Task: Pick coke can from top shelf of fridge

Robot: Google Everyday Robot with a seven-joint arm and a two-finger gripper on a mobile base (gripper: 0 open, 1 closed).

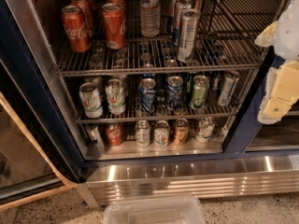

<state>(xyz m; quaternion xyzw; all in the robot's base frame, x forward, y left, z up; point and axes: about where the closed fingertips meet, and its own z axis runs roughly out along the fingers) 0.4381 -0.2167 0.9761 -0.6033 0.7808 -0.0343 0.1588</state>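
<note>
The fridge (187,177) stands open in front of me. Its top shelf (154,71) is a silver wire rack. On its left side stand several red coke cans in two rows; the front ones are a coke can (76,28) at the far left and another coke can (114,25) beside it. My gripper (276,73), white with pale yellow parts, hangs at the right edge of the view, outside the fridge and well to the right of the cans, at about shelf height. It holds nothing that I can see.
A clear plastic bottle (150,12) and tall slim silver cans (188,34) stand mid-shelf. Lower racks (154,118) hold mixed cans. The glass door (23,162) swings open at the left. A clear plastic bin (154,211) lies on the floor in front.
</note>
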